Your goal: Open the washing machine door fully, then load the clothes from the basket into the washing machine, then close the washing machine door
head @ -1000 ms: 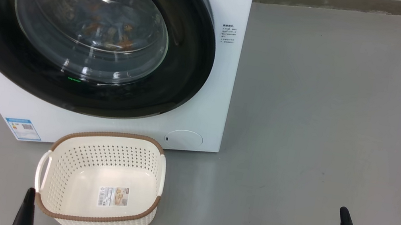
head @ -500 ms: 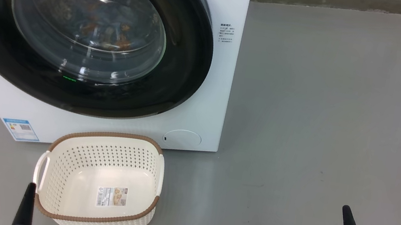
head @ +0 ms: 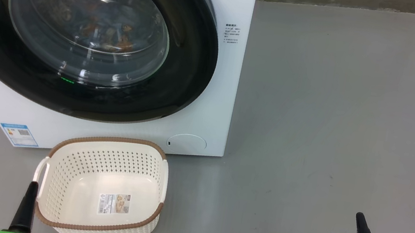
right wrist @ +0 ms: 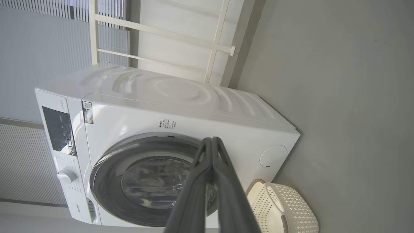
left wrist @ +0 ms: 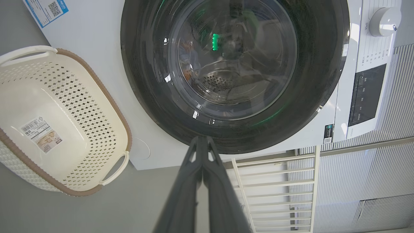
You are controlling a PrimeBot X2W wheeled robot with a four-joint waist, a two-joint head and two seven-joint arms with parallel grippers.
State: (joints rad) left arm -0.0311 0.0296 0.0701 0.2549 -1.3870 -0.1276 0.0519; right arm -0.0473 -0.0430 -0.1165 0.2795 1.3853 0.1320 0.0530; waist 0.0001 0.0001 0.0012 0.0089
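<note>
Camera drifted; things unmoved.
Door [head: 184, 67] closed, clothes [head: 108, 32] in washer [head: 235, 4], basket [head: 112, 141] before it empty; L gripper [head: 33, 185], R gripper [head: 360, 218] jaws pinched together, nothing held. Task prob. done.

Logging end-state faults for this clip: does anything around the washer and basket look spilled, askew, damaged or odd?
Nothing stands out. The washing machine door looks shut, with the clothes behind its glass. The basket stands upright and empty on the floor, turned slightly off-square to the washing machine. No spill or damage shows.

Door [head: 191, 47] closed; clothes [head: 109, 36] inside washer [head: 236, 0]; basket [head: 112, 139] just beside.
</note>
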